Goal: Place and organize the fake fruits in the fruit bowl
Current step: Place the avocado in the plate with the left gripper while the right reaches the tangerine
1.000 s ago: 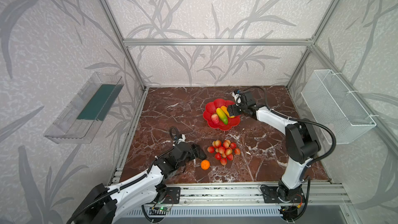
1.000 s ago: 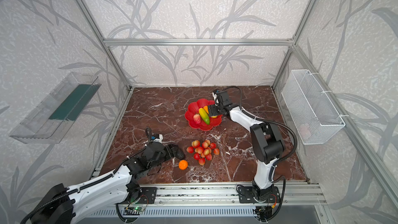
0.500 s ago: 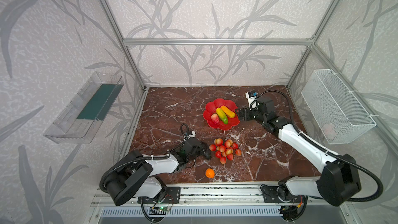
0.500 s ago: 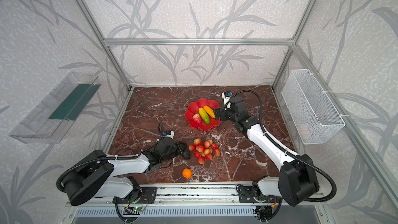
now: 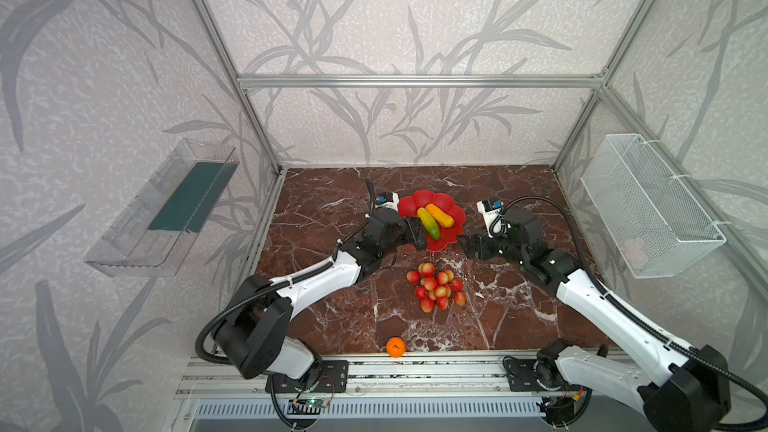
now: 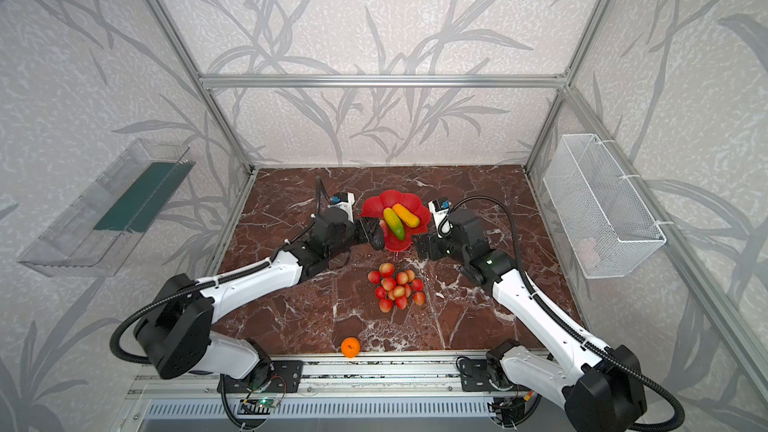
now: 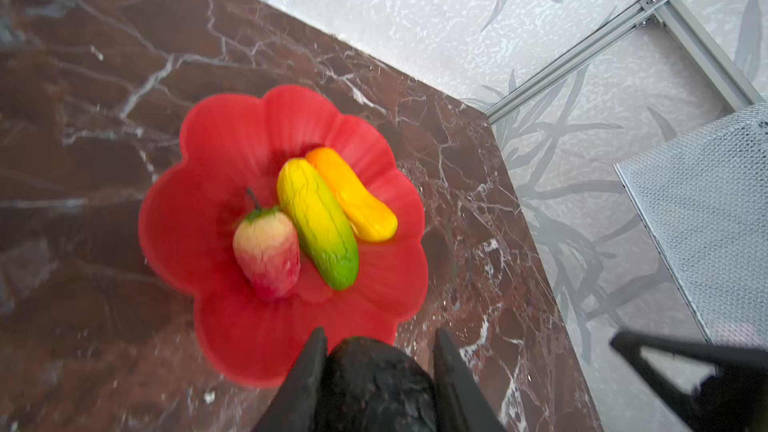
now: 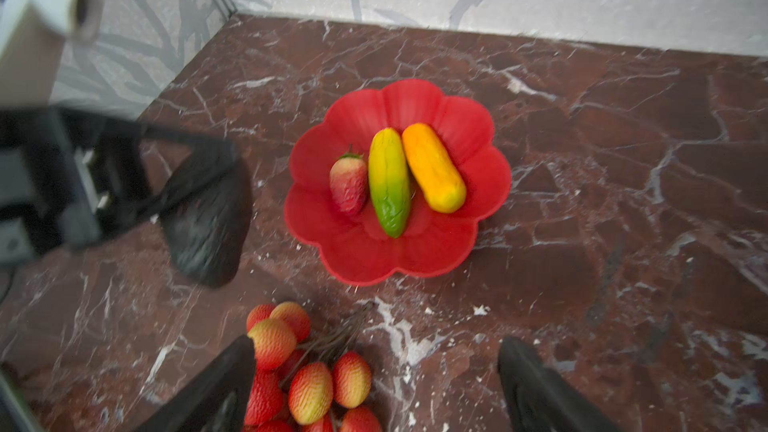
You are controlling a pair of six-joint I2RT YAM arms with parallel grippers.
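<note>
The left gripper point(image 7: 380, 340) is clamping its jaws on the dark avocado point(image 7: 374, 384) at the near-left rim of the red fruit bowl point(image 7: 232, 130). I cannot tell whether the avocado is touching the rim. The left wrist view is cutting off its lower part.

In the bowl, the red-pink peach point(image 7: 268, 253) is lying beside the yellow-green mango point(image 5: 429, 223) and the orange-yellow fruit point(image 5: 441, 214). In both top views the left gripper is hiding most of the peach.

The right gripper point(image 8: 376, 342) is hovering just right of the bowl, jaws wide apart and holding nothing. The cluster of red-pink balls point(image 5: 436, 286) is lying near it. The small orange point(image 5: 395, 346) is sitting at the near edge of the brown marble table point(image 5: 332, 209).

Something pale is lying in the wire basket point(image 5: 648, 201) on the right wall, too blurred to name. A clear tray point(image 5: 158, 209) is hanging on the leaf-patterned left wall.
</note>
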